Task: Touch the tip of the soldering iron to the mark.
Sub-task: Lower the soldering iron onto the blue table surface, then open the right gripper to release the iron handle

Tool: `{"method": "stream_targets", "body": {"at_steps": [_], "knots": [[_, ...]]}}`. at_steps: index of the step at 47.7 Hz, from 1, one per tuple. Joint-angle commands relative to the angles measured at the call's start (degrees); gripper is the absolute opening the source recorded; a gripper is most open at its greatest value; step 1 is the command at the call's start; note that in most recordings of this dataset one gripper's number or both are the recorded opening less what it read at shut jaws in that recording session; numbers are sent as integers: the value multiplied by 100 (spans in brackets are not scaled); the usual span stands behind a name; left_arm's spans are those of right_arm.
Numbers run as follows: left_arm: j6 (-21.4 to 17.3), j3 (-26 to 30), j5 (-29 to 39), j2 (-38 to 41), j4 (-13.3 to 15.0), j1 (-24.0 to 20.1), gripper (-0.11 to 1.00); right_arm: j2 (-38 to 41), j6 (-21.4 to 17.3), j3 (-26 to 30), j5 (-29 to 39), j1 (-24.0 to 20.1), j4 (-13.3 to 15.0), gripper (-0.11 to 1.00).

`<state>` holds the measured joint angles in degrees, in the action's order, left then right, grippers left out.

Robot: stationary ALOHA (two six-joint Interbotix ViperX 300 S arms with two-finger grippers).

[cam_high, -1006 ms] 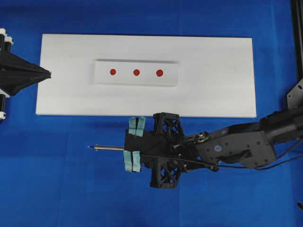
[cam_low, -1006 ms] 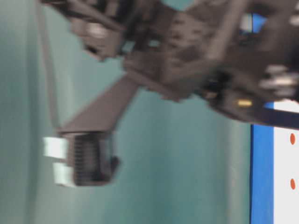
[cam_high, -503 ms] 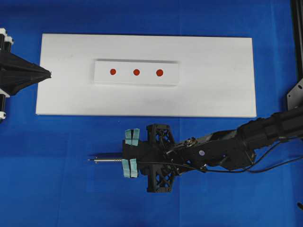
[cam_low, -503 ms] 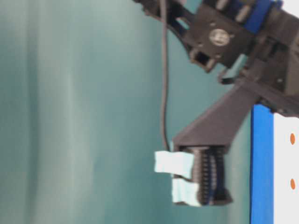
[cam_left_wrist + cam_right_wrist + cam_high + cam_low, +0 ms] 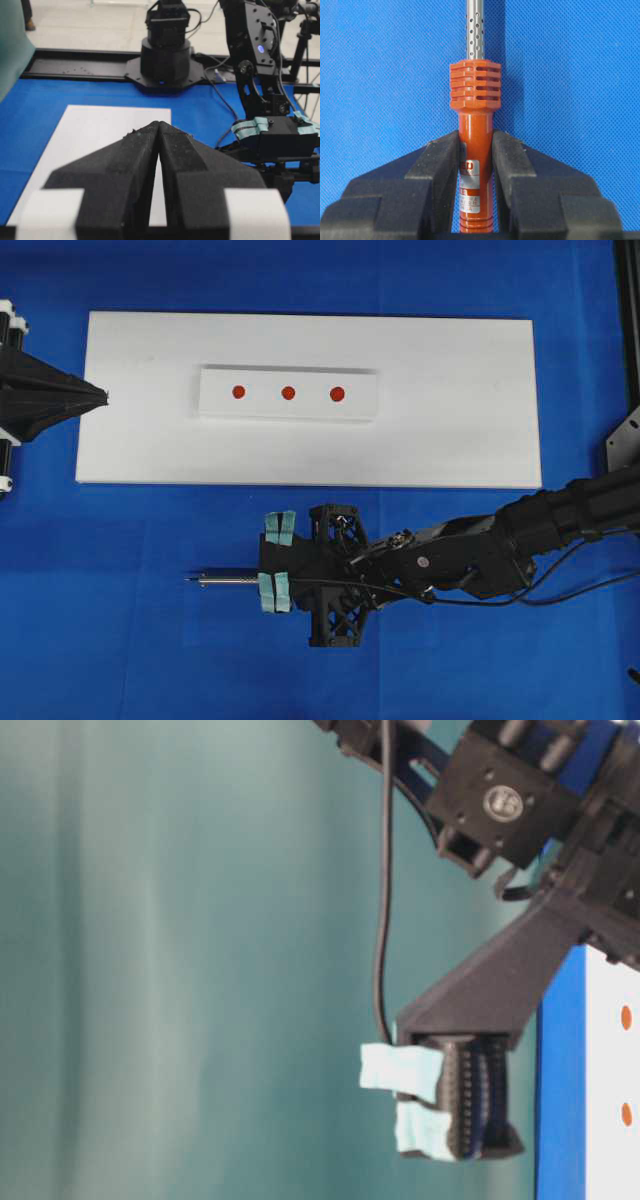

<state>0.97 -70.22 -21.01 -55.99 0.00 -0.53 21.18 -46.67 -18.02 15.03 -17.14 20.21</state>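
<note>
Now right pincer (image 5: 475, 165) is gripping the soldering iron (image 5: 474, 120) by its orange handle over the blue tabletop (image 5: 120, 640), shaft pointing left, well apart from the mark (image 5: 288, 393) on the raised strip (image 5: 215, 405). Left pincer (image 5: 159, 150) is sitting closed at the white board (image 5: 450, 360) edge.

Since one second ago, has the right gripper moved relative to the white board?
Yes. In the overhead view the right gripper has shifted down the picture, away from the white board, carrying the soldering iron.
</note>
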Motion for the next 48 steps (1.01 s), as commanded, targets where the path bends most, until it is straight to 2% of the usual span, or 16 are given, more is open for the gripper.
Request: {"method": "stream_targets", "body": {"at_steps": [1,5,11,16,21,25,39,48], "knots": [[9,79,-26,18,-9,-9,2,-97,-9,44,0,9,-9,10],[9,79,-18,26,-9,-9,2,-105,-9,44,35,9,-9,28],[9,79,-26,18,-9,-9,2,-105,0,70,193,9,9,66],[9,79,-26,26,0,-9,2,-132,9,97,316,9,18,91],[9,79,-26,18,-9,-9,2,-272,9,105,352,9,18,87],[9,79,-18,18,-9,-9,2,-466,26,105,404,-18,18,89],[9,88,-26,18,-9,-9,2,-1512,62,97,1564,-176,62,90],[9,79,-26,26,-9,-9,2,-1679,70,53,1705,-185,158,90]]}}
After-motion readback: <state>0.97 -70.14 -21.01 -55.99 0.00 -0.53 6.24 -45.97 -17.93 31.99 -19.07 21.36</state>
